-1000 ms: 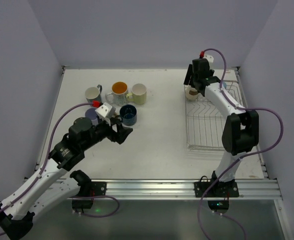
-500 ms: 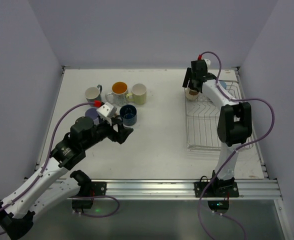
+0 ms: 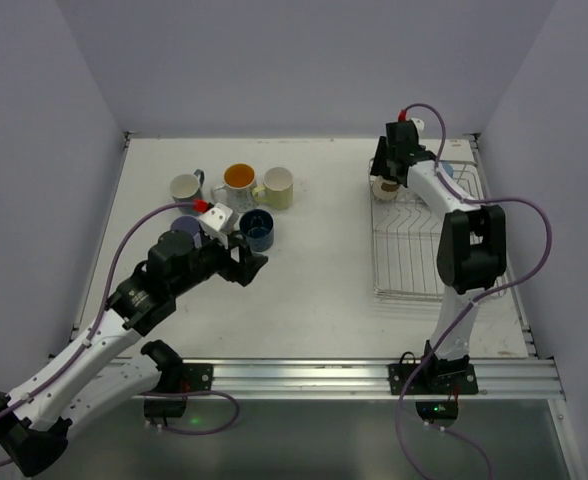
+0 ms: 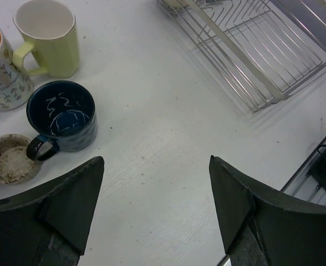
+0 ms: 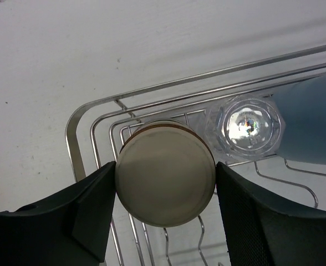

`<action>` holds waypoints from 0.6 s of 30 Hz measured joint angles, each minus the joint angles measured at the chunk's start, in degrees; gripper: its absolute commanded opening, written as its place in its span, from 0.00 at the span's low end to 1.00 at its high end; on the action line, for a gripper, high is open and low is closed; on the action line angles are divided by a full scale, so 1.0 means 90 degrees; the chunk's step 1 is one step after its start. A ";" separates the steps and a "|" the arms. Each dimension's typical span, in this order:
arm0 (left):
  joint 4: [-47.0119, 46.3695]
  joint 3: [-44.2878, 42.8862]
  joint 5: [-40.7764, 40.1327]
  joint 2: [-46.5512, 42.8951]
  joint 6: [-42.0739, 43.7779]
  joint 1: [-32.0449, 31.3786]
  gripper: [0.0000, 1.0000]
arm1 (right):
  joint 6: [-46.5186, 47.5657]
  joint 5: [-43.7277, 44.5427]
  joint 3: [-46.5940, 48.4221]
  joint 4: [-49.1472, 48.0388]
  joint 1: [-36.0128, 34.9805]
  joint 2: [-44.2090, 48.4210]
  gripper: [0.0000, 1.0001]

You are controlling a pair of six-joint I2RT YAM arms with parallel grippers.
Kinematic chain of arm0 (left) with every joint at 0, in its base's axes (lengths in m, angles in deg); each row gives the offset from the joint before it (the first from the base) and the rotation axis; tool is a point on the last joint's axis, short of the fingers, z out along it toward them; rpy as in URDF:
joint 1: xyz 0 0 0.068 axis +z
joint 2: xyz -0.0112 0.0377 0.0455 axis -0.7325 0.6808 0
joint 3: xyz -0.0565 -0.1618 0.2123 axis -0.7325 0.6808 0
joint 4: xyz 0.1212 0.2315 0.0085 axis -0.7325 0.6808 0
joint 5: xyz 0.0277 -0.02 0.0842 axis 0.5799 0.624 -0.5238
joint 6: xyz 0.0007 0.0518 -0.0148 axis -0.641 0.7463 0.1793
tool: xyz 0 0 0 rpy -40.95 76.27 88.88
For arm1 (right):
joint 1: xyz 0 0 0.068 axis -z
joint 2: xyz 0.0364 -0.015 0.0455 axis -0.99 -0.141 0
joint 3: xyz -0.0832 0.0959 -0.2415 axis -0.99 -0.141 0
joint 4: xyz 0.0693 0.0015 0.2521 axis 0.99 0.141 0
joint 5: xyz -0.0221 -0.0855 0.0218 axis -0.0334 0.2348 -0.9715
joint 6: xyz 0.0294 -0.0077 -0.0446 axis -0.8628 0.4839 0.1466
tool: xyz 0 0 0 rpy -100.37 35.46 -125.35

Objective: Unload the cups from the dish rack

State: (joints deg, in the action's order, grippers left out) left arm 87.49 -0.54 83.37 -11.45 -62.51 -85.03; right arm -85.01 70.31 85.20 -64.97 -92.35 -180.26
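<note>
Beige cup [image 5: 166, 173] stands in the far-left corner of the dish rack [image 3: 414, 250], right between the fingers of the right gripper [image 5: 166, 188] — both pads press its sides, pinching it. What looks like its flat base faces up at the wrist camera, so its long axis runs upright. A clear glass [image 5: 246, 124] touches it, with a light blue cup [image 5: 312, 122] beyond. The right arm stretches along the rack, wrist pointing down. The left gripper [image 4: 154, 210] hangs spread wide over the table [image 3: 314, 260] — near the navy cup [image 4: 63, 122].
</note>
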 measured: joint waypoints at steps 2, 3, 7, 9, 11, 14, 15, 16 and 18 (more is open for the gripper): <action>0.0000 0.0000 -0.0002 0.0034 0.0002 0.0000 0.81 | 0.0024 -0.0012 -0.0367 -0.0206 -0.0002 0.0369 0.45; 0.0000 0.0000 -0.0005 0.0046 0.0002 0.0002 0.80 | 0.0027 -0.0027 -0.0549 -0.0296 -0.0002 0.0612 0.45; -0.0005 0.0000 0.0000 0.0117 0.0007 0.0005 0.77 | 0.0024 -0.0194 -0.1052 -0.0653 -0.0002 0.1744 0.45; -0.0019 0.0000 0.0002 0.0168 0.0002 0.0005 0.76 | 0.0012 -0.0291 -0.1226 -0.0814 -0.0002 0.2288 0.45; -0.0051 0.0000 0.0036 0.0236 -0.0012 0.0005 0.76 | -0.0034 -0.0406 -0.1496 -0.1083 -0.0019 0.2863 0.44; -0.0104 -0.0002 0.0197 0.0325 -0.0092 0.0005 0.75 | -0.0189 -0.0661 -0.2023 -0.1413 -0.0097 0.3609 0.44; -0.0151 -0.0002 0.0262 0.0345 -0.0185 0.0005 0.75 | -0.0270 -0.0760 -0.2280 -0.1523 -0.0158 0.3869 0.43; -0.0202 -0.0002 0.0340 0.0352 -0.0255 0.0005 0.75 | -0.0357 -0.0906 -0.2608 -0.1659 -0.0233 0.4138 0.43; -0.0418 -0.0002 0.0515 0.0367 -0.0517 0.0005 0.75 | -0.0622 -0.1248 -0.3342 -0.1877 -0.0457 0.4726 0.40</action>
State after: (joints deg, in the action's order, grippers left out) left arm 83.73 -0.57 88.00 -8.15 -67.17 -84.98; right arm -90.60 59.07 55.12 -81.86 -96.46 -137.73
